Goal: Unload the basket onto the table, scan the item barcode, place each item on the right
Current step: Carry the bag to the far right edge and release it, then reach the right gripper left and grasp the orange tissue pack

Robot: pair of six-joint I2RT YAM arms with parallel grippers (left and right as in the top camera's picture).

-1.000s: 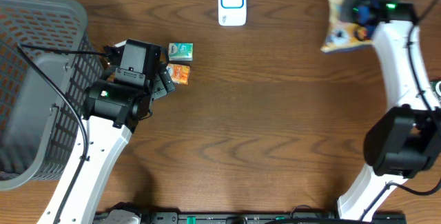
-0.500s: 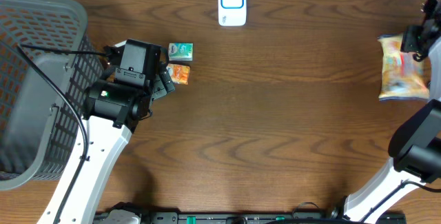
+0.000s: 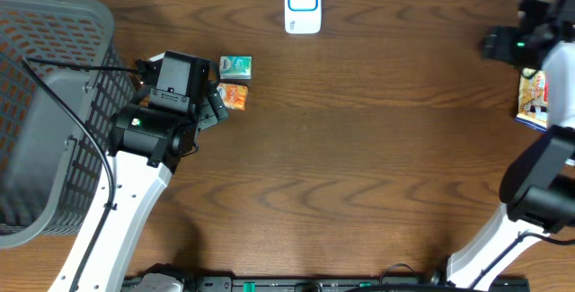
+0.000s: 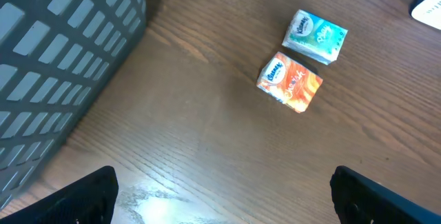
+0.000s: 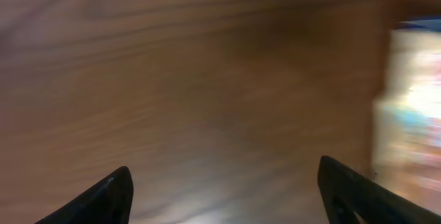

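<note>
Brown wood table (image 3: 359, 166) carries a white scanner (image 3: 303, 4) at its far edge. At the right edge lies the bag (image 3: 533, 101), partly hidden by the right arm (image 3: 562, 94) and free of any grip. Just beside it hovers the right gripper (image 5: 224, 196), jaws wide apart and empty (its wrist view is blurred). Near the grey basket (image 3: 54, 31) at the left edge, the left gripper (image 4: 220, 207) is spread fully, holding nothing, short of a teal pack (image 4: 315, 36) and an orange pack (image 4: 290, 81) lying just beside each other
</note>
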